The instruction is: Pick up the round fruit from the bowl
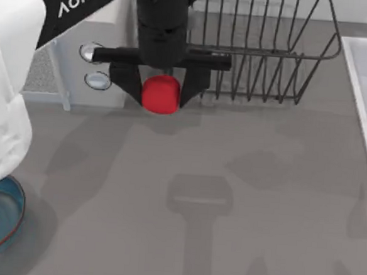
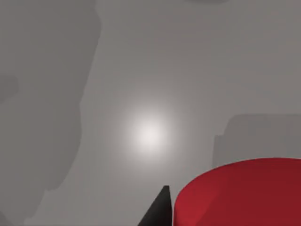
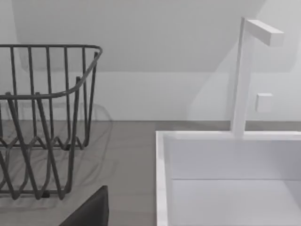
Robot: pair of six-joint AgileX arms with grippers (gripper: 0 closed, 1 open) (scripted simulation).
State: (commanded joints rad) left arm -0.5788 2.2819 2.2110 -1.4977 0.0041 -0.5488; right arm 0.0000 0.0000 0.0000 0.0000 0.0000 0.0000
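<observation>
Blue and glossy inside, the shallow round bowl [image 1: 4, 222] with its thin reddish-brown rim is seen at eight o'clock on the grey table [image 1: 229, 197]. Towards twelve o'clock, the small bright-red round fruit [image 1: 160, 94] is held clear of it between the black fingers of the left gripper [image 1: 161, 90], before the dark wire rack [image 1: 271, 49].

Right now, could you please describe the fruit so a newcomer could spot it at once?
Find the wire rack at the table's far edge in the top view. Just left of it, the left gripper holds the fruit between its black fingers, far from the bowl. It is the one bright red ball.
</observation>
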